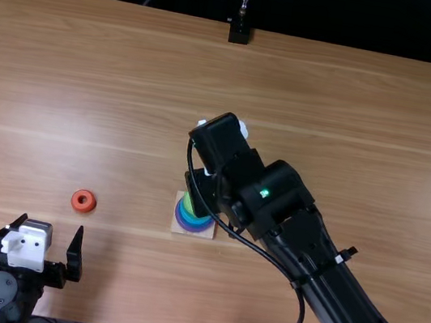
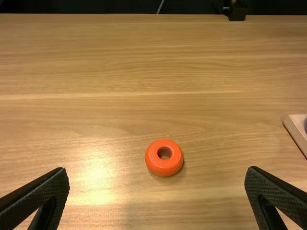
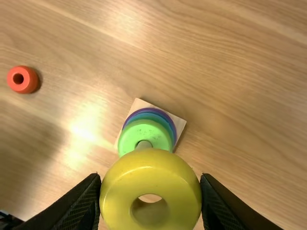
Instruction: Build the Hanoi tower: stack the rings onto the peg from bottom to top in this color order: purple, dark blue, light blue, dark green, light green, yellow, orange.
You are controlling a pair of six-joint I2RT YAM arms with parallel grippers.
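Note:
In the top view my right gripper (image 1: 201, 188) hangs over the wooden base (image 1: 206, 233); purple (image 1: 191, 227), blue (image 1: 199, 221) and light green (image 1: 187, 204) rings sit stacked there. The right wrist view has my right gripper (image 3: 151, 176) shut on the yellow ring (image 3: 117, 191), held just above the light green ring (image 3: 129, 135) and beside the peg tip (image 3: 143, 144), as seen. The orange ring (image 1: 84, 201) lies flat at the left. Nearer the table's front edge is my left gripper (image 1: 52, 224), open and holding nothing; in its wrist view, the orange ring (image 2: 154, 165) lies between the fingers of the left gripper (image 2: 157, 170), farther down on the table.
My right arm (image 1: 302, 233) stretches diagonally from the front right corner to the base, its cable looping beside it. A black stand (image 1: 239, 32) stands at the table's far edge. Bare wood of the table (image 1: 91, 68) lies beyond both grippers.

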